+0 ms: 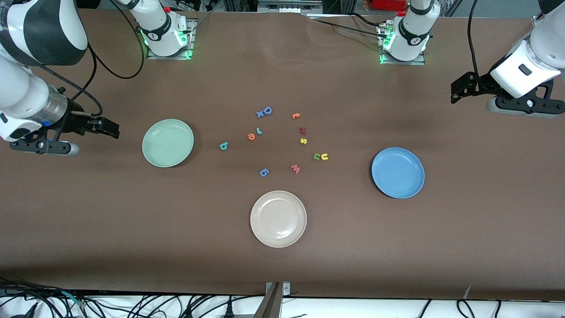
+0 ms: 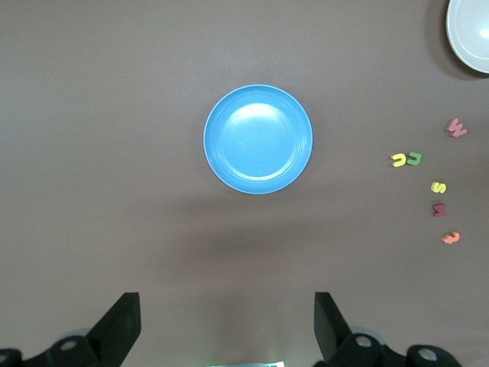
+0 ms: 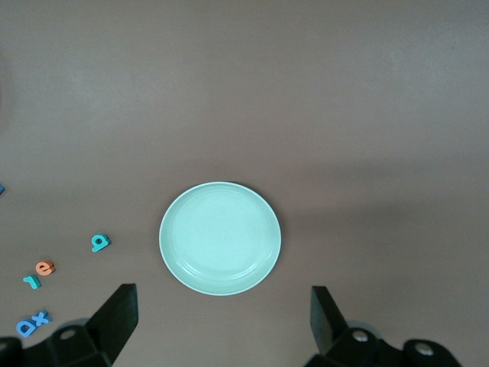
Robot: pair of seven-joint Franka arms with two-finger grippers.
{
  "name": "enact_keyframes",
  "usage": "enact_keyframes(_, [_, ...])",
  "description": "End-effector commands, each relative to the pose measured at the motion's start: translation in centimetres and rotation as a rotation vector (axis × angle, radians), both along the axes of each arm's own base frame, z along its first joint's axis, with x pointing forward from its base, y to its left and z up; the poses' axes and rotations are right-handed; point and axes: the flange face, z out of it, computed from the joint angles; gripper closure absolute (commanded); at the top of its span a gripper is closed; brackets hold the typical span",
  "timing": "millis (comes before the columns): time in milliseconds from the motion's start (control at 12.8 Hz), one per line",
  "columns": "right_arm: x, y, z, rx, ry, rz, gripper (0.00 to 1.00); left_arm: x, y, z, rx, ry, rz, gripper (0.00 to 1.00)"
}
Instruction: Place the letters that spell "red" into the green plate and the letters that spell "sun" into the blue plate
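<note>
We see the green plate (image 1: 167, 142), round and pale mint, toward the right arm's end of the tabletop (image 1: 397, 247), and the plain medium-blue blue plate (image 1: 397, 172) toward the left arm's end, both bare. Between them lie the tiny foam letters: teal-green "r" (image 1: 259, 130) touching orange "e" (image 1: 251, 136), teal "d" (image 1: 224, 146) near the green plate, yellow "s" (image 1: 303, 141), and olive "n" (image 1: 317, 156) touching yellow "u" (image 1: 324, 157). The right pincer (image 3: 218, 321) hangs released over bare tabletop beside the green plate, and the left pincer (image 2: 229, 325) hangs released over that end, both waiting.
</note>
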Motion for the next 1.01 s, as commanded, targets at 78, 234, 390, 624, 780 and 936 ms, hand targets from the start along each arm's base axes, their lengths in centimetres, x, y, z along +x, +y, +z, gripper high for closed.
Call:
enact_keyframes(78, [-0.1,-0.3,0.3,0.022,-0.003,0.009,0.0,0.6,0.2,0.3,-0.017,0.009,-0.012,0.0])
enact_keyframes(234, [-0.1,-0.2,0.2,0.022,-0.001,0.011,0.0,0.6,0.2,0.4,-0.015,0.008,-0.012,0.0])
enact_keyframes(390, [0.0,-0.2,0.1,0.022,0.002,0.011,0.0,0.6,0.6,0.5,-0.016,0.005,-0.004,0.0])
enact_keyframes(624, [-0.1,-0.2,0.0,0.021,0.004,0.008,0.0,0.5,-0.5,1.0,-0.015,-0.003,-0.024,0.0])
enact_keyframes(780, [-0.1,-0.2,0.0,0.021,0.005,0.007,0.0,0.4,-1.1,1.1,-0.014,-0.003,-0.037,0.0])
enact_keyframes(936, [-0.1,-0.3,-0.1,0.023,0.007,0.006,0.0,0.3,-1.2,1.1,-0.014,-0.003,-0.038,0.0])
